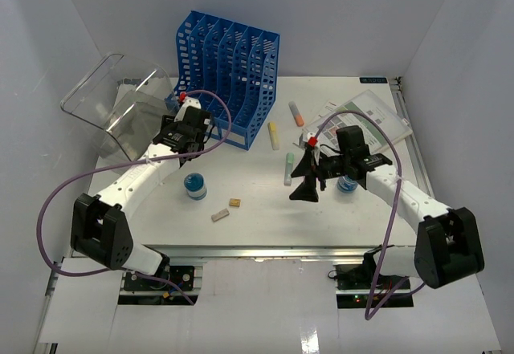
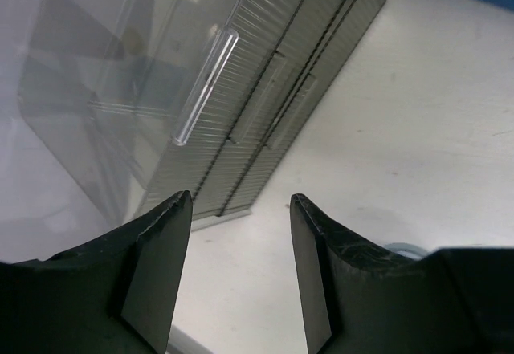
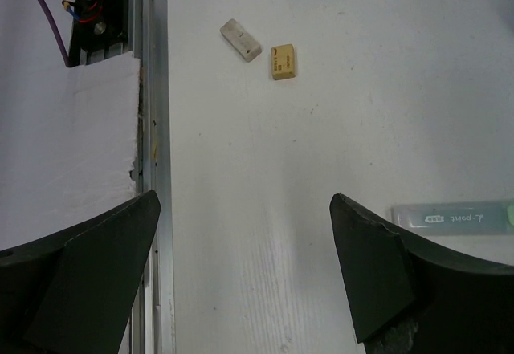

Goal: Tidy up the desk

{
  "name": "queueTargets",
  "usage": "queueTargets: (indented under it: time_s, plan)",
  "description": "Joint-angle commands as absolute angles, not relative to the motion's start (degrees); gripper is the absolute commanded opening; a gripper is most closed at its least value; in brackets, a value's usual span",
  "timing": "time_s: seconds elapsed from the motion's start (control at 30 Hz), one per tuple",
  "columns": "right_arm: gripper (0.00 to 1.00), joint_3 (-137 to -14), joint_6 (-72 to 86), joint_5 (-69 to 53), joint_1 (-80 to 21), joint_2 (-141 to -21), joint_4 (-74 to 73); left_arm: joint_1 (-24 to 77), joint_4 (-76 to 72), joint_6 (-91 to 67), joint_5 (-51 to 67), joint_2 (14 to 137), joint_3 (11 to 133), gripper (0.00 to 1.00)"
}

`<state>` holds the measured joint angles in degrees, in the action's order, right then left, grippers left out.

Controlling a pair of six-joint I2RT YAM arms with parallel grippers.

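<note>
While the left jaws and the right jaws both stood open and held nothing, we saw the white tabletop [image 1: 265, 217] lying beneath each pair, showing through both gaps.

Robot lab test cell, white walls [image 1: 458, 41] enclosing the desk [image 1: 257, 197], arms [image 1: 136, 179] bolted at its metal rail [image 1: 265, 251], purple cables [image 1: 42, 213]

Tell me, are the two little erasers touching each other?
Apart. The right wrist view shows a strip of bare desk between the white eraser and the yellow eraser.
</note>
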<state>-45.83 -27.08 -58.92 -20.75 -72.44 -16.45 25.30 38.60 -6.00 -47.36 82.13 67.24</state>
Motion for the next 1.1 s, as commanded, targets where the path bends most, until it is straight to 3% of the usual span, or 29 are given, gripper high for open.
queueTargets:
  time_s: [0.0, 0.17, 0.4, 0.67, 1.07]
  plan:
    - [0.93, -52.5, -23.7, -55.4, -25.4, -77.1, -14.7, 25.4, 36.4, 5.5, -52.4, 81.9, 66.8, 0.63]
    - [0.94, -61.4, -16.8, -55.1, -31.0, -85.7, -11.1, 25.6, 36.8, 4.4, -50.3, 81.3, 70.3, 0.64]
    - [0.98, -77.5, 0.6, -48.0, -37.6, -100.8, -4.0, 25.6, 49.7, -7.8, -35.6, 77.3, 84.0, 0.73]
    - [1.0, -98.7, 20.8, -39.1, -43.3, -119.7, 0.1, 25.5, 48.6, -17.5, -24.3, 62.8, 81.9, 0.79]
    - [0.88, -118.7, 45.2, -31.8, -48.7, -136.4, 15.1, 25.5, 45.6, -27.3, -18.5, 48.6, 76.6, 0.82]
